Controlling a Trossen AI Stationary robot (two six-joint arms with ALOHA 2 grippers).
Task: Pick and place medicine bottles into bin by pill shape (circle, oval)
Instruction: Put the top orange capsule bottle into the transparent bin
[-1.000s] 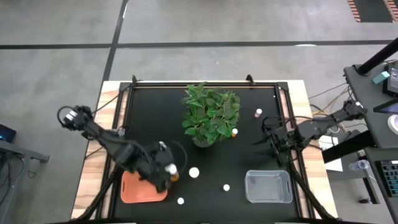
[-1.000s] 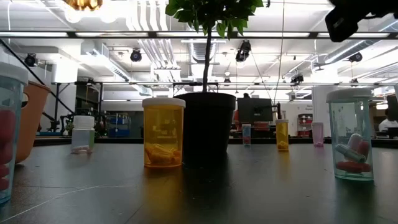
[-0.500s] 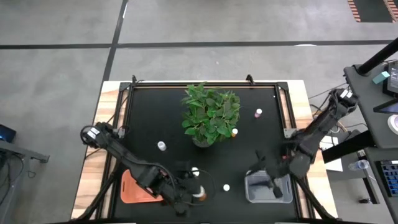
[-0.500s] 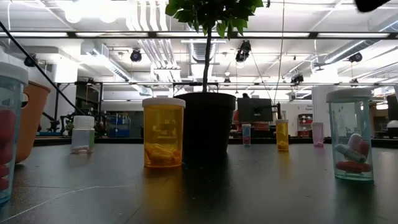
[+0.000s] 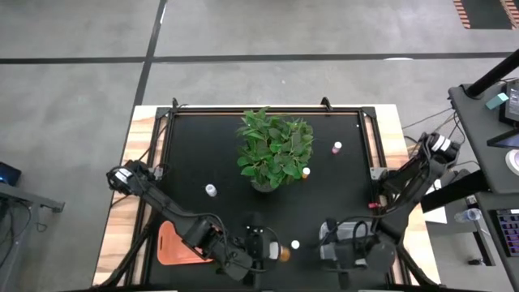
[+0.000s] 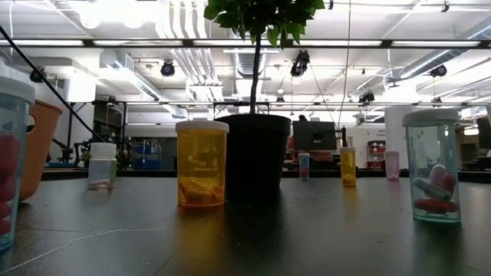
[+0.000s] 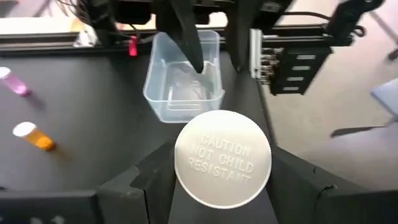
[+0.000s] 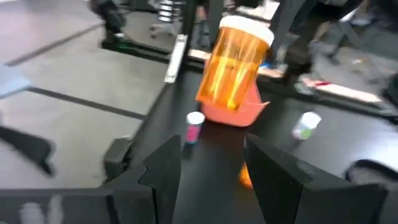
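Observation:
My left gripper [image 5: 263, 248] is near the table's front edge, shut on an orange medicine bottle [image 8: 233, 65] with a white cap [image 7: 222, 158]. In the left wrist view the cap faces back at the wrist. To its right, my right gripper [image 5: 347, 242] hangs open over the clear bin [image 7: 183, 81] with nothing between its fingers [image 8: 208, 171]. The orange bin [image 5: 174, 247] lies at the near left. Loose bottles stand upright on the black mat: a white one [image 5: 211, 190], another white one [image 5: 295, 243], a pink one [image 5: 336, 147] and an orange one [image 5: 306, 172]. My left gripper pinches the orange bottle between its two fingers [image 7: 152, 183]. The cap hides the exact spot on the body. The bottle lies along the fingers, cap toward the wrist, and its orange bottom end [image 5: 282, 254] sticks out toward the table's right. It is tilted and lifted clear.
A leafy potted plant [image 5: 274, 150] stands mid-table at the back. In the low view, an orange bottle [image 6: 202, 162] and a clear bottle with red pills [image 6: 434, 165] stand close to the camera. The table's frame rails [image 5: 381, 146] run along its edges.
My left gripper has carried the orange bottle from above the orange bin toward the table's right along the near edge, and its wrist has rolled. My right gripper has swung from the right middle of the table toward the near edge and now hangs over the clear bin.

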